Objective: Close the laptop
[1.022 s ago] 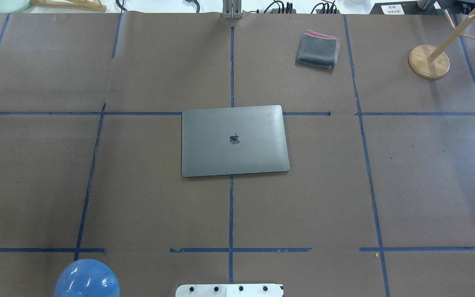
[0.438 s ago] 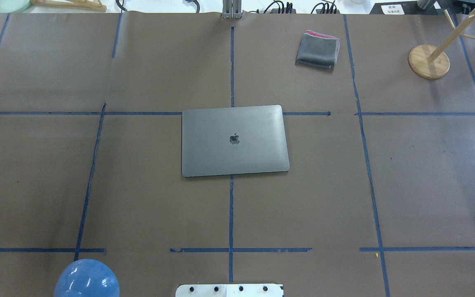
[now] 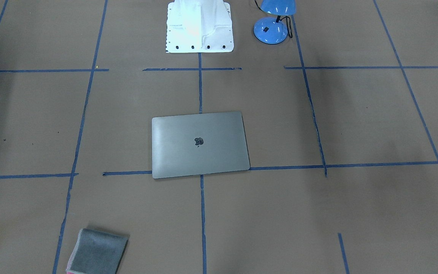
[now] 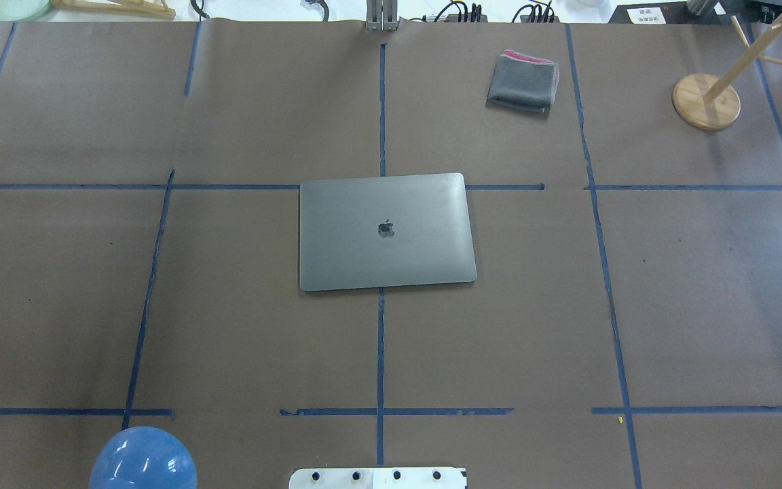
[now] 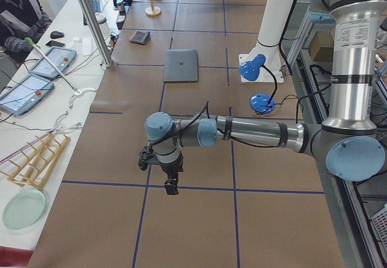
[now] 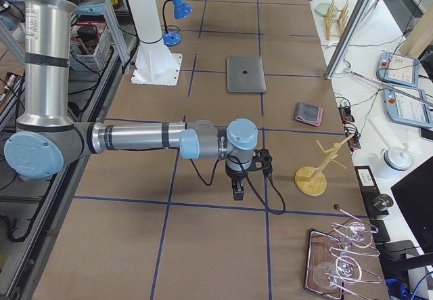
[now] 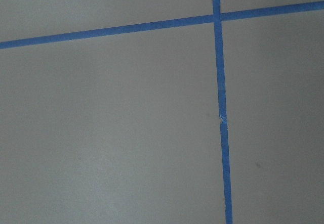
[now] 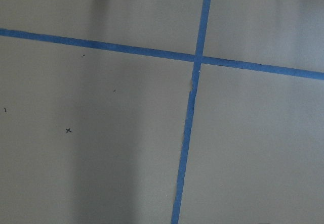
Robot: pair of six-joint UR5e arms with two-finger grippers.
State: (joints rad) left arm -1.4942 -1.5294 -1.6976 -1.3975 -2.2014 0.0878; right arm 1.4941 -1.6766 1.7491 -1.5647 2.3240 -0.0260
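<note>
Grey metal, the laptop [image 4: 386, 231] lies shut and flat mid-bench [image 4: 228, 326] over a crossing of blue tape lines [image 4: 381, 353]. A dark apple logo [image 4: 385, 229] is its only mark. Beyond the laptop, to the robot's right, lies a folded grey cloth [image 4: 523, 83]. Further right is a wooden stand [image 4: 706, 100]. A white label [image 4: 646, 15] there is too small to read. A blue lamp [image 4: 142, 458] stands robot-side, left of the laptop. The left arm [image 5: 242, 134] and right arm [image 6: 135, 137] hang well apart from the laptop. I cannot tell whether the left jaws or right jaws are apart.

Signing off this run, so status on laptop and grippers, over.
Left gripper and right gripper hang well away from the laptop; open or shut, cannot tell. Laptop closed, lid flat. Nothing on lid.
</note>
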